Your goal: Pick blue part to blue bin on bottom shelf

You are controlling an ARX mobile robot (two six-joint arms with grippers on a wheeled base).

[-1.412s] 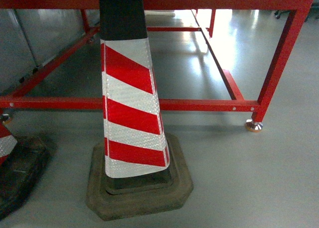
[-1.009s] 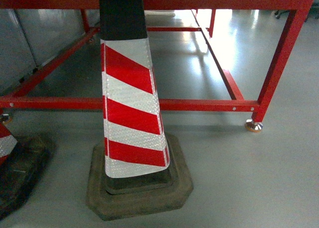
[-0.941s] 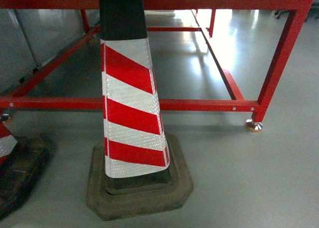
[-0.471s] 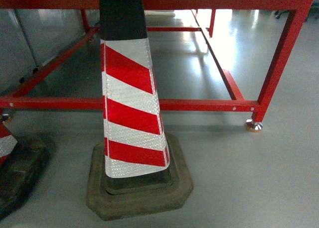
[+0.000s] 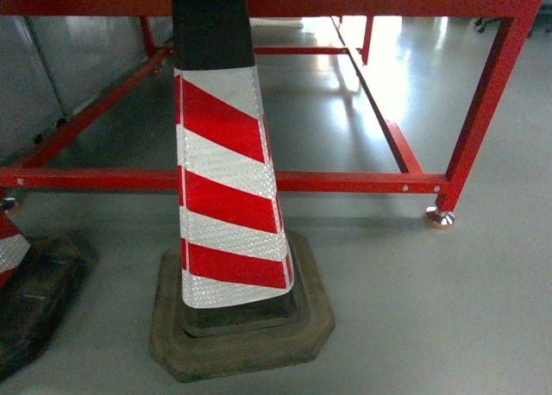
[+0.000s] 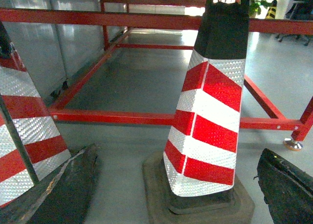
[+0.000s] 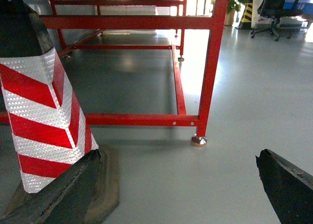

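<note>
Nothing has shifted since earlier; traffic cone [image 5: 226, 166] fills view; both grippers' fingers [image 7: 54, 194] apart, empty; search step: next, locate blue part.

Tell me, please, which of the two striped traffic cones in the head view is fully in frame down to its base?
The central cone, standing before the red frame; the other cone is cut off at the left edge.

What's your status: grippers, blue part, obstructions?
Left gripper open, empty. Right gripper open, empty. Blue part, bin: not in view. Striped cone dead ahead, red frame behind.
</note>
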